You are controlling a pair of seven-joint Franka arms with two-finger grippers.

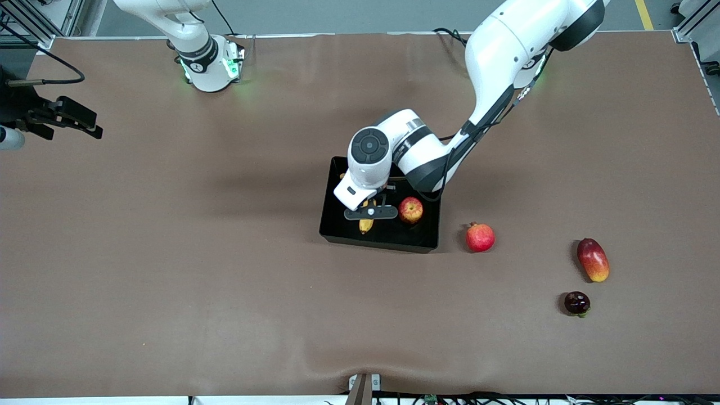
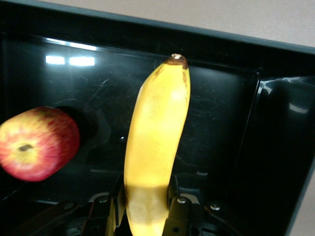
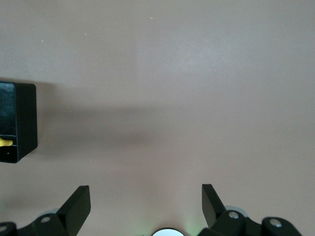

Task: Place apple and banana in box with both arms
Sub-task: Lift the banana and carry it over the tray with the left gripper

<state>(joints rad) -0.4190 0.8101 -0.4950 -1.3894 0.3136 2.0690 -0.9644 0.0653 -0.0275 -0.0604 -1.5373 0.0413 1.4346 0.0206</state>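
Note:
The black box point(image 1: 333, 220) sits mid-table. The apple point(image 1: 411, 210) lies inside it, toward the left arm's end; it also shows in the left wrist view point(image 2: 37, 142). My left gripper point(image 1: 368, 215) is over the box, shut on the banana point(image 1: 366, 225). In the left wrist view the banana point(image 2: 157, 128) runs out from between the fingers point(image 2: 178, 211) of the gripper point(image 2: 145, 199) over the box floor point(image 2: 221, 123), beside the apple. My right gripper point(image 3: 146, 194) is open and empty, waiting over bare table near its base; a box corner point(image 3: 17, 123) shows in its view.
A red fruit with a crown tip point(image 1: 480, 237) lies just outside the box toward the left arm's end. A mango point(image 1: 593, 259) and a dark purple fruit point(image 1: 576, 303) lie farther that way. Black equipment point(image 1: 56, 118) sticks in at the right arm's end.

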